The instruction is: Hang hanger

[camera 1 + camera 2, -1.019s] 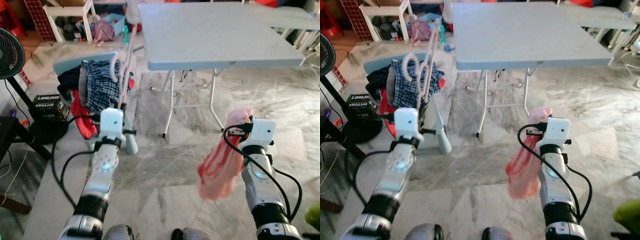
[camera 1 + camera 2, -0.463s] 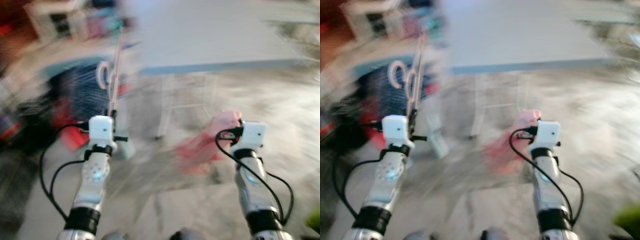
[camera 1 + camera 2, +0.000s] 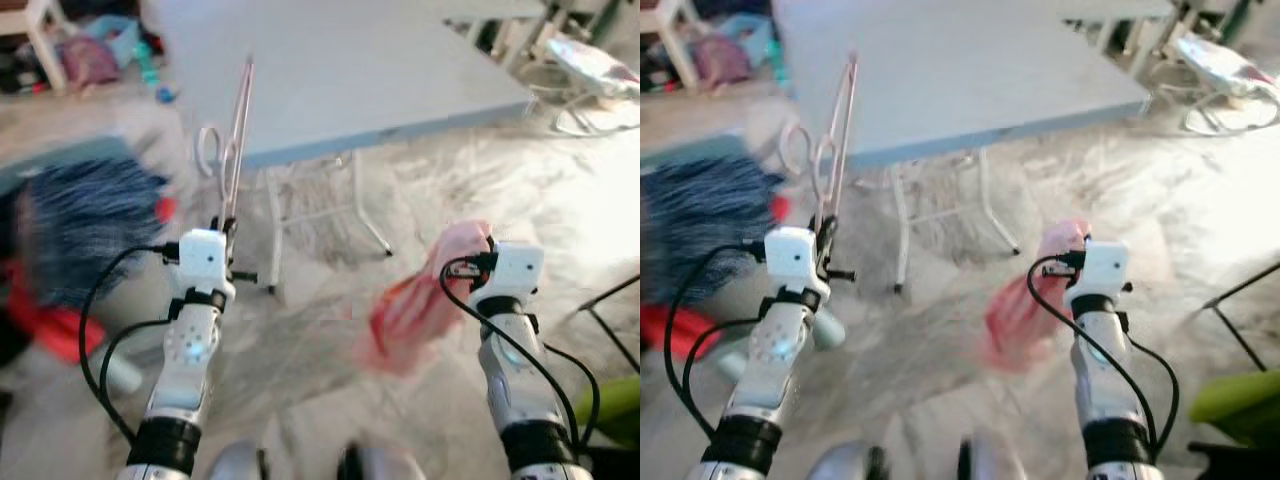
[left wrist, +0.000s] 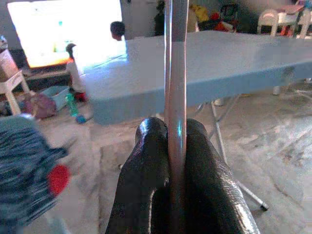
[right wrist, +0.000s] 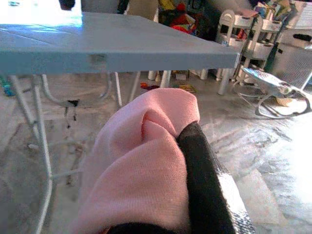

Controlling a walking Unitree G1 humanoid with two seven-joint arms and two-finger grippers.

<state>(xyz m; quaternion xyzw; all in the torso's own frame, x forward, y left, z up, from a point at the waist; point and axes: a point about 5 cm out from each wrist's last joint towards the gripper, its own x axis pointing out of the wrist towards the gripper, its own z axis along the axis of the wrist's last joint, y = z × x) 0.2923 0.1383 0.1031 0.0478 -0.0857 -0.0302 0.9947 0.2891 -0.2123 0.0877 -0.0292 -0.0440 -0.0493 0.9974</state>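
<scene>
Hanger [image 3: 236,130]: pink, upright before the table's near edge, its lower end pinched between the left gripper's [image 4: 176,141] closed fingers.
Table [image 3: 330,70]: grey-blue, folding, on marble floor [image 3: 320,330].
Clothes heap [image 3: 80,230]: blue plaid and red, left of the table; blurred.
Pink cloth [image 3: 420,295]: hangs below the table's near edge, clamped in the right gripper [image 5: 187,134].
</scene>
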